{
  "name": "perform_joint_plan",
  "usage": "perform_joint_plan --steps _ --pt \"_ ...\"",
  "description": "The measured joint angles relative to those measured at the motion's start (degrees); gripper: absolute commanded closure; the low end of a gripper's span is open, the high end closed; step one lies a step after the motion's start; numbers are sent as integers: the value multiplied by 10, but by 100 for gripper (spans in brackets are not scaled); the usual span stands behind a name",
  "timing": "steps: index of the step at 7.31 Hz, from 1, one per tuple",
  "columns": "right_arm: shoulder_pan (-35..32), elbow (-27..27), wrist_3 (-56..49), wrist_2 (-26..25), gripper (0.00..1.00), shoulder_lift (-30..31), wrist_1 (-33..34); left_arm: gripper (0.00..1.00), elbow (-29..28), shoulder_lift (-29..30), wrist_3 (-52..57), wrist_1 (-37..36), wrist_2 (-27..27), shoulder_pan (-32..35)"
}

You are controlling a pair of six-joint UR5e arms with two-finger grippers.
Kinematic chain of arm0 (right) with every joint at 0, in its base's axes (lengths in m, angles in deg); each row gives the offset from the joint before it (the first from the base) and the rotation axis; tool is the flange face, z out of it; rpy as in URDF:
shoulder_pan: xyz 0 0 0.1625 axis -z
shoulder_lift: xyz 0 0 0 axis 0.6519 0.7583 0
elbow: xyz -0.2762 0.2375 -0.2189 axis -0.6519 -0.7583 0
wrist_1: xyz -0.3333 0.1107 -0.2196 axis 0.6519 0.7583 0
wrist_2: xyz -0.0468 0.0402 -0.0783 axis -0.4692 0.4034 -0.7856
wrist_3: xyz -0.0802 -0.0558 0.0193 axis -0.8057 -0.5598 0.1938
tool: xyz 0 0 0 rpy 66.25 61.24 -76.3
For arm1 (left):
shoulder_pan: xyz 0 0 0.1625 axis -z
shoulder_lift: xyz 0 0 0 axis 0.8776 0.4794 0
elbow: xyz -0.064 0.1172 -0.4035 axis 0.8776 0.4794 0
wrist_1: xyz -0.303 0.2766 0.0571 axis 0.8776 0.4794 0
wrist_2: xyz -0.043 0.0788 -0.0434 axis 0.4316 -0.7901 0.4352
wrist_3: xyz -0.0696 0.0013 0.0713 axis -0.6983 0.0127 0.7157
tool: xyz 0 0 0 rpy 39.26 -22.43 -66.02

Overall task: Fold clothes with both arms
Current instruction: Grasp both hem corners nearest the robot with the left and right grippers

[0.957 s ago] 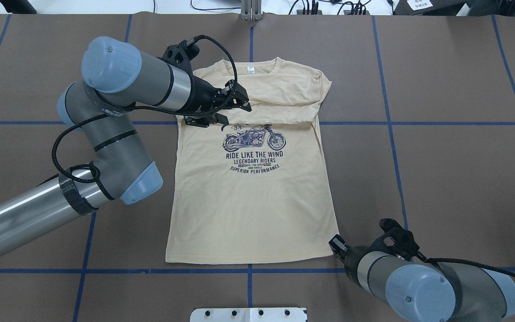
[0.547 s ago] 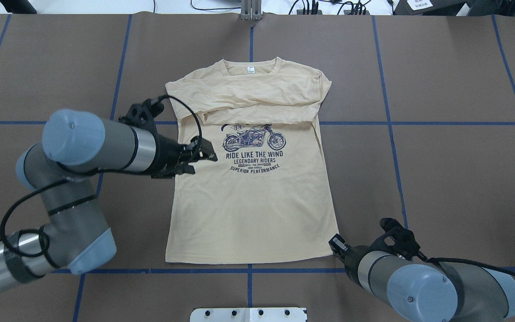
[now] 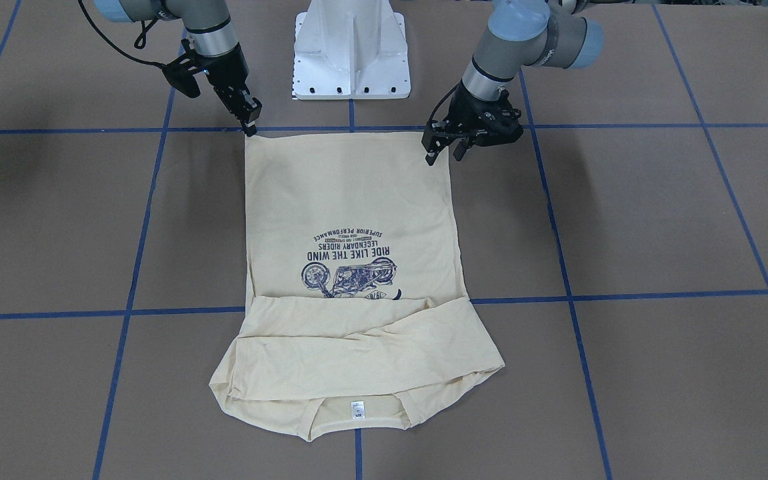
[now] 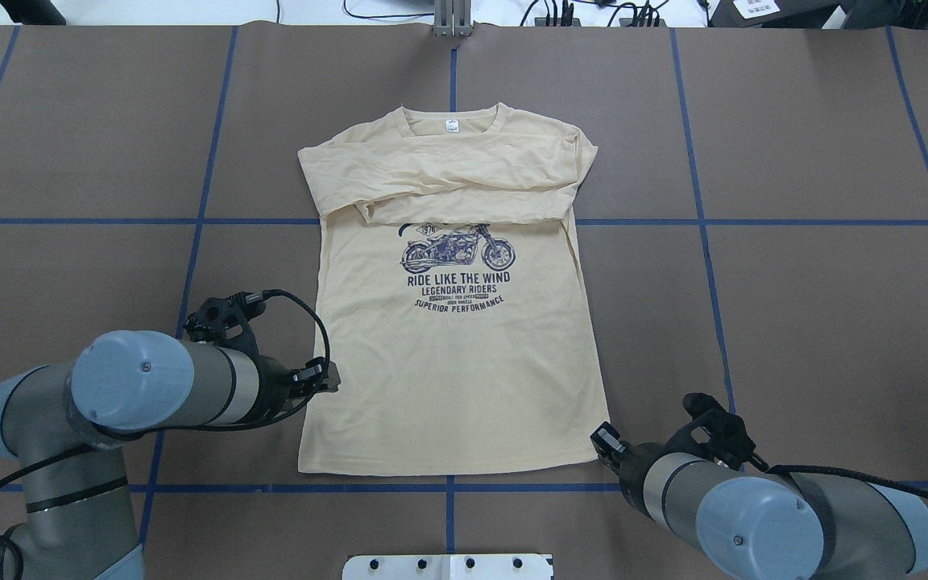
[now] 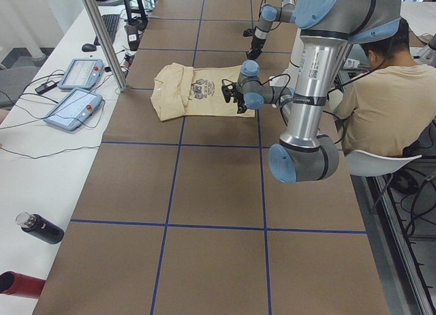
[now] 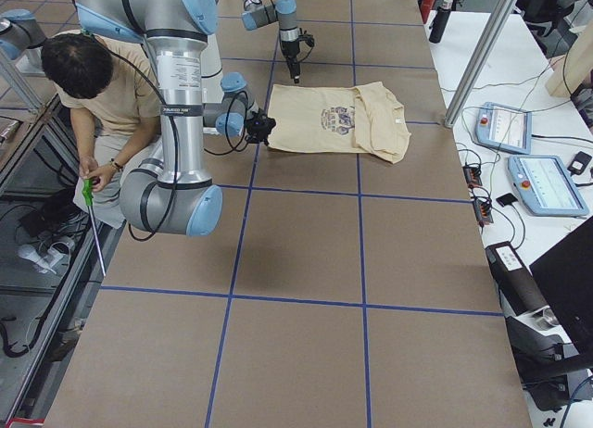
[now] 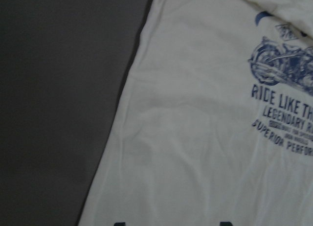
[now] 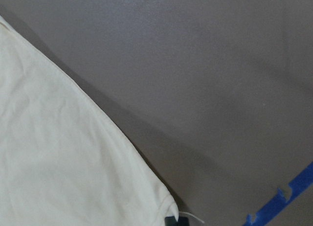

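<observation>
The cream T-shirt (image 4: pixel 448 370) lies flat with its print up, both sleeves folded across the chest (image 4: pixel 448 173). My left gripper (image 4: pixel 330 377) hangs open over the shirt's left side edge, a little up from the hem. In the front-facing view this left gripper (image 3: pixel 443 156) has one finger over the cloth and one beyond it. The left wrist view shows the shirt (image 7: pixel 195 138) below, with two dark fingertips far apart at the frame's bottom. My right gripper (image 3: pixel 249 127) is shut on the shirt's near right hem corner (image 8: pixel 166 206).
The white pedestal base (image 3: pixel 351 53) stands just behind the hem. Blue tape lines cross the brown table (image 4: pixel 818 322). A seated person (image 5: pixel 381 103) is behind the robot. Teach pendants (image 5: pixel 75 90) and bottles (image 5: pixel 41 228) lie on the side bench.
My left arm has drawn back from the folded sleeve at the chest, down along the shirt's left edge towards the hem. The right arm and the shirt have not moved.
</observation>
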Motion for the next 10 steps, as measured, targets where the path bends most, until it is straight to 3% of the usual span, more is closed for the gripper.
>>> perform_joint_plan --steps 5,7,10 --pt "0 0 0 0 100 1 0 37 8 -16 -81 -3 -10 -67" --pt "0 0 0 0 100 3 0 47 6 -17 -93 -3 -12 -78" --pt "0 0 0 0 100 5 0 49 8 -19 -96 -4 -13 -79"
